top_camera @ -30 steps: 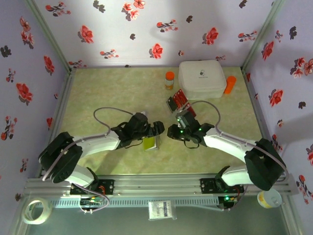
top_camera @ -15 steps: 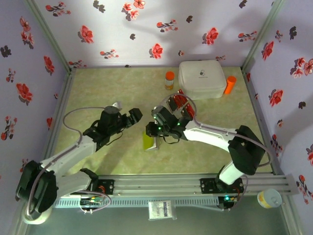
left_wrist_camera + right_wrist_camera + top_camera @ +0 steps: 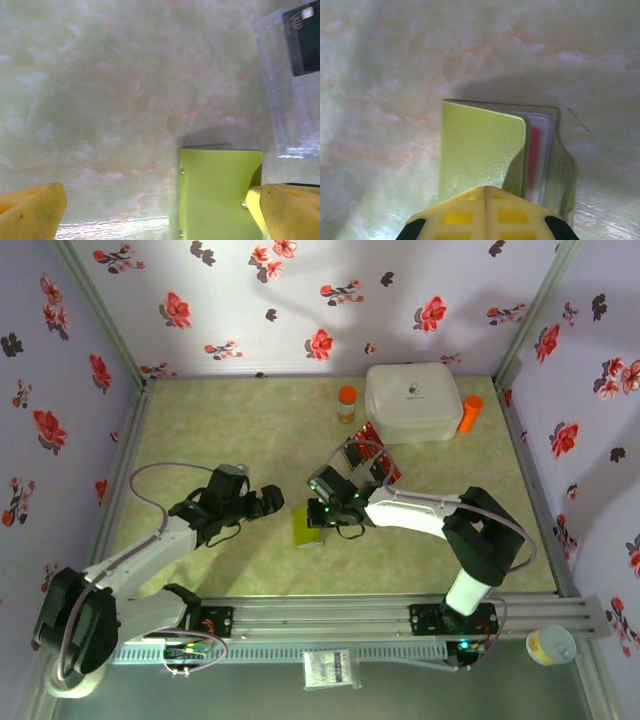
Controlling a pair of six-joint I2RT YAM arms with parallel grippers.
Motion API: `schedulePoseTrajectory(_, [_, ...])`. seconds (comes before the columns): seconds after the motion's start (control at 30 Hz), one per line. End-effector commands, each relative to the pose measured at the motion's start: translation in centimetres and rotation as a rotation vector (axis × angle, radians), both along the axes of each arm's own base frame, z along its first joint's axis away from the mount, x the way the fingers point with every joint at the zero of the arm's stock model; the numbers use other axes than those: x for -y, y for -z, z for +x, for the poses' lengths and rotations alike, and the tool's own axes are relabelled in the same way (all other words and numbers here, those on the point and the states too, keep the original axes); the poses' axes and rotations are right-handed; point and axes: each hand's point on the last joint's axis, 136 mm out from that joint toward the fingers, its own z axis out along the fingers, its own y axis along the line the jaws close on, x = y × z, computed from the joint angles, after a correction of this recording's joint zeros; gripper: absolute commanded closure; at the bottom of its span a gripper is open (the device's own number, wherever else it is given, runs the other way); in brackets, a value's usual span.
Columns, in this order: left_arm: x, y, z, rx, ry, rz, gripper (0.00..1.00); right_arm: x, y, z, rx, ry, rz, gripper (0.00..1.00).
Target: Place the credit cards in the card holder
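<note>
On marbled green table (image 3: 240,420) | floral walls (image 3: 300,300) | left tool (image 3: 274,502) released | right tool (image 3: 485,196) clenched

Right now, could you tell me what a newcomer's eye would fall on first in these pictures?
The lime-green card holder at mid-table draws the eye first, a red card showing in its sleeves, the right gripper over it with jaws shut. Behind it a fan of red and black credit cards lies before the large white box.
</note>
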Motion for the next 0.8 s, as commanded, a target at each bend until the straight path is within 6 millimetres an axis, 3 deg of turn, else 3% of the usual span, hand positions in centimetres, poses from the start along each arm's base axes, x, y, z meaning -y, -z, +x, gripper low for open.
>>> schedulePoseTrajectory(0.0, [0.3, 0.9, -0.4, -0.021, 0.063, 0.071, 0.00, 1.2, 2.2, 0.1, -0.007, 0.016, -0.055, 0.97])
schedulePoseTrajectory(0.37, [3.5, 3.4, -0.9, -0.059, 0.225, 0.243, 0.00, 1.8, 3.2, -0.3, -0.022, 0.030, -0.056, 0.99])
schedulePoseTrajectory(0.77, [5.0, 5.2, -1.1, -0.068, 0.269, 0.273, 0.00, 1.8, 2.9, -0.4, -0.021, 0.042, -0.030, 0.99])
